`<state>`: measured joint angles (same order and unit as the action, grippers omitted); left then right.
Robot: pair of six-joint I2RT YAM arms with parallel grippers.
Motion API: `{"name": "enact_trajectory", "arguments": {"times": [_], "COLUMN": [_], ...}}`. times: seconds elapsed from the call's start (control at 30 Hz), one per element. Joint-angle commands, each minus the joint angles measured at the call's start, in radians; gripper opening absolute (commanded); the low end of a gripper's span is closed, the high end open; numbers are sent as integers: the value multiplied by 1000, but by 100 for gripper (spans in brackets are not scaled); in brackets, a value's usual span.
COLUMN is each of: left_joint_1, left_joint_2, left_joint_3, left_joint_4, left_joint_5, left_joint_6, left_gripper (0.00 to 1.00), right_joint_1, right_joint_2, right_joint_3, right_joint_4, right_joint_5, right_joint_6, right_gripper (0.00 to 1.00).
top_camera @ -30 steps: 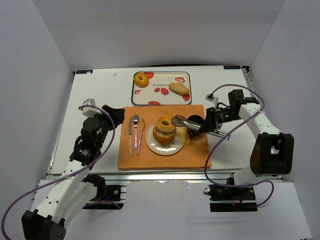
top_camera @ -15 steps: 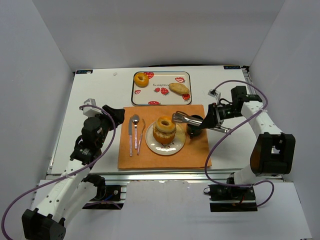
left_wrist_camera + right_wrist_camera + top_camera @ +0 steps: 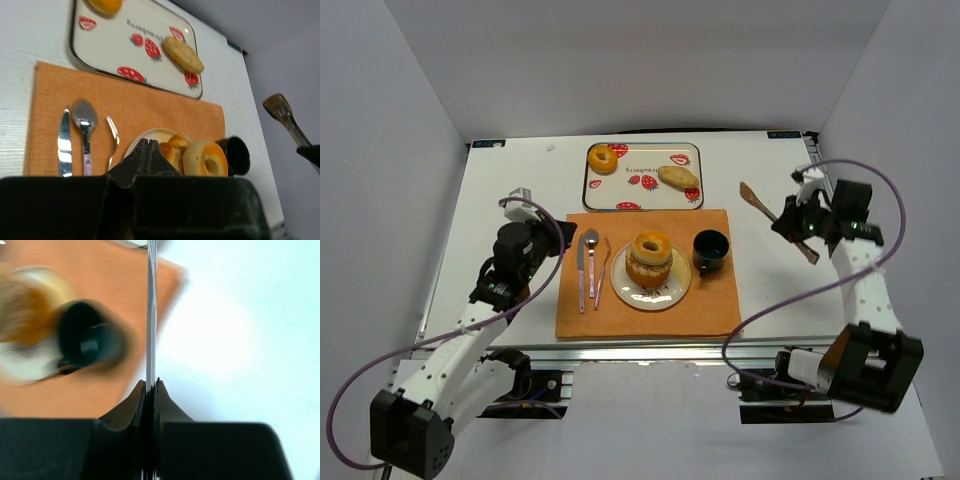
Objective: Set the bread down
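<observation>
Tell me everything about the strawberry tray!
The tray is a cream rounded rectangle with a thin dark rim, red strawberries and small lettering printed on it. It lies flat on the white table, just beyond the orange mat. A ring doughnut sits in its left end and a long bread roll toward its right.

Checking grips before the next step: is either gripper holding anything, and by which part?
The right gripper clamps the slim metal tongs around mid-length, edge-on between its fingers; the left gripper is shut on nothing.
</observation>
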<state>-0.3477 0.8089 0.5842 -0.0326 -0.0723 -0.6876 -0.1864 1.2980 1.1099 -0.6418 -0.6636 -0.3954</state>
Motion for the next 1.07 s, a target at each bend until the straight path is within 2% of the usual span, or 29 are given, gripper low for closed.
{"name": "enact_trajectory", "arguments": {"times": [0.0, 0.03, 0.07, 0.1, 0.17, 0.2, 0.27, 0.37, 0.43, 0.47, 0.5, 0.53, 0.6, 0.73, 0.9, 1.03], "left_joint_1": [0, -5, -10, -16, -42, -51, -98, -137, -177, -191, -209, -215, -229, -244, -257, -260], "left_joint_2": [71, 111, 128, 147, 187, 199, 226, 272, 289, 303, 309, 314, 326, 355, 435, 522], "left_joint_3": [45, 54, 66, 80, 117, 124, 143, 163, 172, 181, 184, 186, 192, 223, 308, 359], "left_joint_4": [55, 50, 39, 25, -12, -13, -12, -12, -3, -3, -1, 0, 2, -7, -58, -82], "left_joint_5": [196, 215, 226, 233, 244, 246, 240, 218, 206, 191, 181, 180, 178, 186, 218, 256], "left_joint_6": [33, 45, 56, 69, 102, 112, 143, 158, 169, 172, 177, 180, 192, 241, 331, 372], "left_gripper": [0, 1, 6, 21, 41, 58, 71, 75, 77, 78, 78, 78, 79, 80, 80, 79], "right_joint_1": [-4, -4, -4, -4, -4, -5, -13, -19, -21, -22, -24, -31, -41, -47, -45, -38], "right_joint_2": [-133, -143, -150, -143, -88, -63, -10, 41, 67, 85, 90, 93, 77, 12, -54, -88], "right_joint_3": [-271, -324, -370, -433, -455, -455, -461, -466, -458, -449, -446, -444, -443, -418, -270, -162], "right_joint_4": [472, 543, 612, 708, 735, 722, 732, 745, 711, 700, 691, 676, 665, 593, 479, 418], "right_joint_5": [381, 416, 474, 481, 499, 501, 493, 473, 455, 449, 446, 441, 423, 436, 438, 353], "right_joint_6": [63, 64, 78, 78, 89, 90, 89, 66, 30, 17, 0, -6, -14, -16, 13, 62], "right_gripper": [0, 0, 0, 0, 0, 0, 0, 2, 16, 35, 45, 67, 89, 89, 89, 89]}}
